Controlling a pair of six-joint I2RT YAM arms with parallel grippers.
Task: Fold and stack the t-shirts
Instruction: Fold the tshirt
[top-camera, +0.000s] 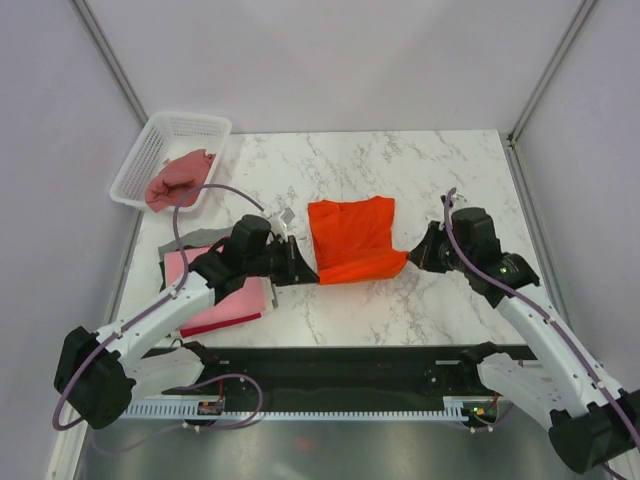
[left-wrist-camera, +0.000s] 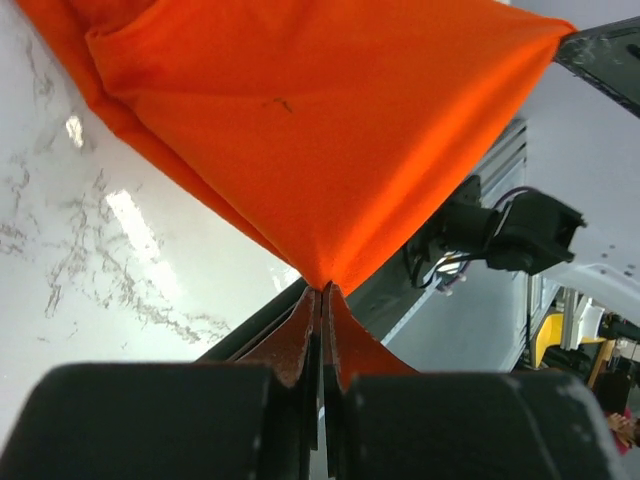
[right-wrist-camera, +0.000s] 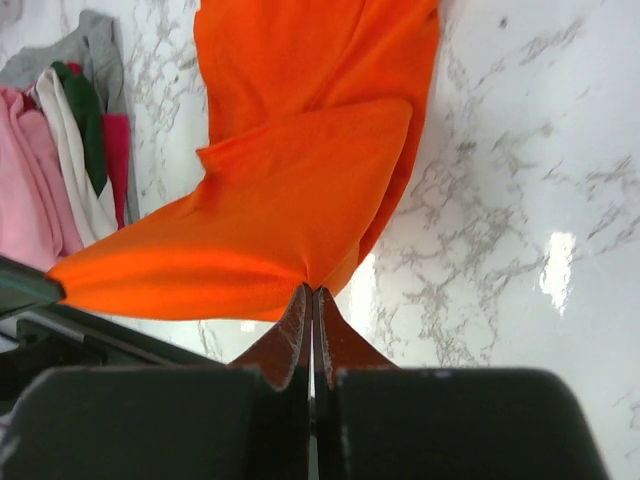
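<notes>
The left claw (top-camera: 303, 268) and right claw (top-camera: 413, 254) each pinch a lower corner of the orange shirt (top-camera: 350, 235), mid-frame on the table (top-camera: 430, 170). Its held edge runs side to side between them. The rest lies flat toward the top.

Bare surface (top-camera: 400, 160) lies open beyond the orange t-shirt (top-camera: 350, 235) and to its right. The folded stack (top-camera: 215, 290) and white basket (top-camera: 170, 150) crowd the left side, near and far.
</notes>
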